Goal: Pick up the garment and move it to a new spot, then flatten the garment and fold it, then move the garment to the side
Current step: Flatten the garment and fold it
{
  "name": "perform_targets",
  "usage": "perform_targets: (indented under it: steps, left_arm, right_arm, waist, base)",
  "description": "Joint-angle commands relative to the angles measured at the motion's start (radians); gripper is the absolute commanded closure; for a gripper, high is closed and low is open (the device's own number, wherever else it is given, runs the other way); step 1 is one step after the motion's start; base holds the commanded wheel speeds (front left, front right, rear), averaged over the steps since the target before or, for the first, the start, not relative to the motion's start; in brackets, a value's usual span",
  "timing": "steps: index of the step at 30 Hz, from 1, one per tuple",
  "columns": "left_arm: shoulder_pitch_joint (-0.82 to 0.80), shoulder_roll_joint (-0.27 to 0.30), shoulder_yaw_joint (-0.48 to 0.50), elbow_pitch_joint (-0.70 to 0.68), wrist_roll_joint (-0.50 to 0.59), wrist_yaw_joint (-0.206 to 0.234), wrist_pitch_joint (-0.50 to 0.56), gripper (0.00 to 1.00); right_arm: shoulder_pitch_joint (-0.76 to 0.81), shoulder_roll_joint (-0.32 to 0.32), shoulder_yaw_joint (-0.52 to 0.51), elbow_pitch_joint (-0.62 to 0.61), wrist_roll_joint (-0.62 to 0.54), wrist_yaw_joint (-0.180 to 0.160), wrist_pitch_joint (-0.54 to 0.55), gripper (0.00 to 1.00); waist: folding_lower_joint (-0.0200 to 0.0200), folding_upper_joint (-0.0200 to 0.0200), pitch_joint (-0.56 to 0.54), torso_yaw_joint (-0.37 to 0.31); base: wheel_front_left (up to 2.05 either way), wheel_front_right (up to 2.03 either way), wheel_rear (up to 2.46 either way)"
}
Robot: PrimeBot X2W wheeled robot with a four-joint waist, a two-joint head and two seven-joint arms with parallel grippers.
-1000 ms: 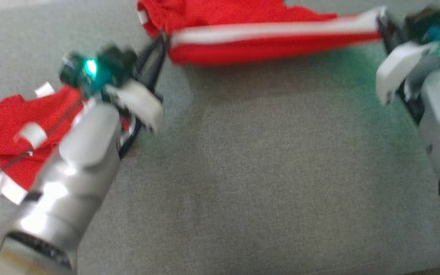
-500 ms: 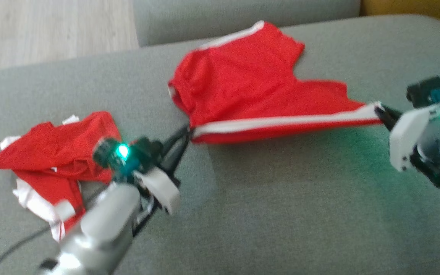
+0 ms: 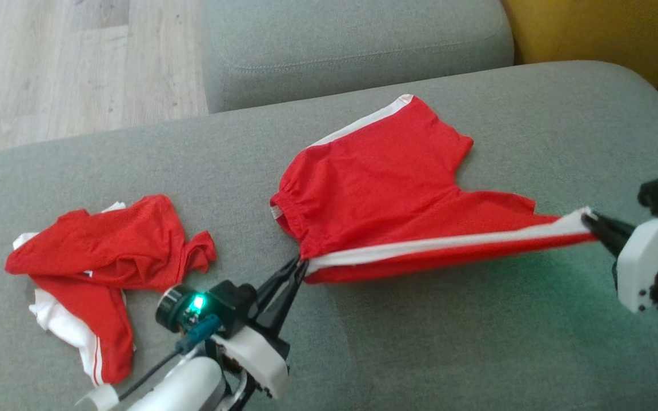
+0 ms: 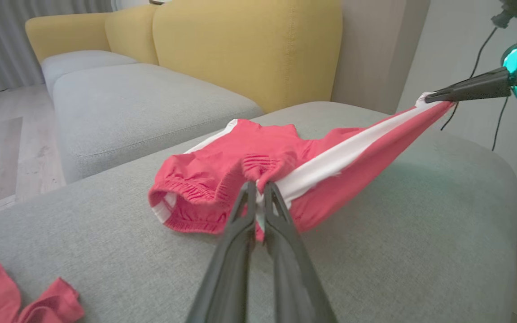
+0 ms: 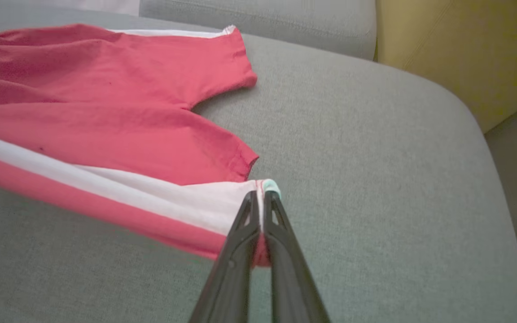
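The garment [image 3: 380, 188] is a pair of red shorts with a white side stripe, stretched over the grey sofa cushion [image 3: 449, 342]. My left gripper [image 3: 300, 266] is shut on its waistband end, where the stripe starts. At the far right my right gripper [image 3: 589, 220] is shut on the stripe's hem corner. The striped edge hangs taut between the two, slightly above the cushion; the rest lies on it. In the left wrist view the fingers pinch the waistband [image 4: 258, 172], with the right gripper [image 4: 427, 98] at the upper right. The right wrist view shows the hem corner [image 5: 263, 186] clamped.
A second crumpled red and white garment [image 3: 100, 257] lies on the cushion at the left. A further grey cushion [image 3: 352, 45] sits behind, a yellow sofa [image 3: 597, 28] at the back right, and wooden floor [image 3: 49, 63] at the back left.
The head camera has tilted up, so the whole scene has slid down the picture. Both grippers stay shut on the garment, its striped edge still taut between them.
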Motion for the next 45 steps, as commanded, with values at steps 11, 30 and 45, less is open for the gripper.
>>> perform_targets:
  steps: [11, 30, 45]
  left_arm:
    - [-0.166, 0.057, 0.121, -0.067, -0.008, 0.058, 0.031, 1.00]
    - [-0.449, -0.089, 0.103, 0.162, 0.028, 0.015, 0.000, 1.00]
    - [-0.547, -0.156, 0.074, 0.300, 0.049, -0.001, -0.042, 0.16]
  right_arm:
    - [-0.071, 0.020, -0.262, -0.099, -0.215, -0.002, 0.013, 1.00]
    - [-0.488, 0.108, -0.252, 0.168, -0.422, -0.002, -0.051, 1.00]
    - [-0.653, 0.150, -0.223, 0.431, -0.482, -0.002, -0.120, 0.00]
  waist:
    - [0.0001, -0.0001, 0.146, 0.054]
    - [0.0001, -0.0001, 0.415, 0.216]
    - [0.0001, -0.0001, 0.479, 0.251]
  base:
    - [0.00, 0.00, 0.00]
    - [0.00, 0.00, 0.00]
    - [0.00, 0.00, 0.00]
